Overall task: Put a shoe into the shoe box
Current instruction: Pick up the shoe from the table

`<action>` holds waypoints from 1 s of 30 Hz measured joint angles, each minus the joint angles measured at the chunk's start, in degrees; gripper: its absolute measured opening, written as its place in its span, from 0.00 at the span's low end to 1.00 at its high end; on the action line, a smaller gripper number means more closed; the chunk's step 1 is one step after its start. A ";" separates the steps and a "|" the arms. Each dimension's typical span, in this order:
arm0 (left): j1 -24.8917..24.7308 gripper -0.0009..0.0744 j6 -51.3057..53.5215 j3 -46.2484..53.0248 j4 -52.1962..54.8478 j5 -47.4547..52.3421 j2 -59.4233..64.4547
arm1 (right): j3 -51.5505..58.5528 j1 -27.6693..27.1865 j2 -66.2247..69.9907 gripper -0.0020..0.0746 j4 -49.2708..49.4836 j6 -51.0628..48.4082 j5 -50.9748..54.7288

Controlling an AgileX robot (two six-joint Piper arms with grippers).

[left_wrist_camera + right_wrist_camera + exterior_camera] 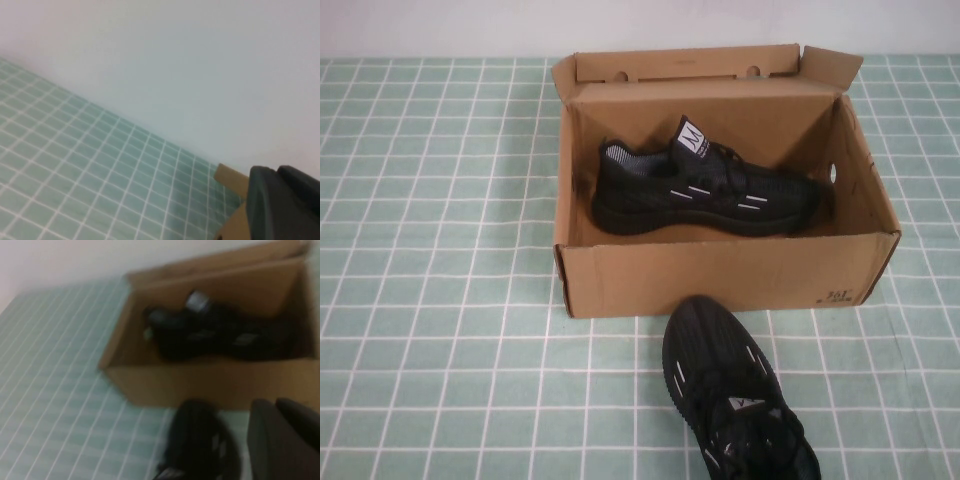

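the right gripper (282,432) hangs near the robot's edge of the table with its dark fingers pressed together and nothing between them, high up and well short of the shoe (735,390) that lies on the green checked tablecloth (440,300), toe pointing at the front wall of the shoe box (720,275) and nearly touching it. the left gripper (285,200) is likewise closed and empty, held off toward the box's left side and looking past a cardboard corner at the wall. neither arm shows in the high view. the box stands open, lid flap folded back, and a matching sneaker (705,185) already lies on its side across the floor inside. the loose shoe looks light, with a soft knit upper that would give under a pinch; the firmer heel collar or the tongue and laces seem the better places to take hold, since the smooth toe may slip.
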 joint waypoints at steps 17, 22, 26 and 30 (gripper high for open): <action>0.00 0.01 20.28 0.00 -18.08 14.38 5.44 | -10.76 9.85 19.84 0.02 2.70 -9.16 13.46; 0.00 0.01 25.31 0.00 -22.18 18.72 8.68 | -13.09 19.62 25.42 0.02 -6.47 -0.72 14.00; 0.00 0.01 26.05 0.00 -22.51 21.37 11.08 | -13.31 30.25 29.25 0.02 -15.27 8.15 14.00; 0.00 0.01 26.19 0.00 -22.51 22.44 12.71 | -13.31 41.21 33.80 0.02 -25.22 19.21 13.53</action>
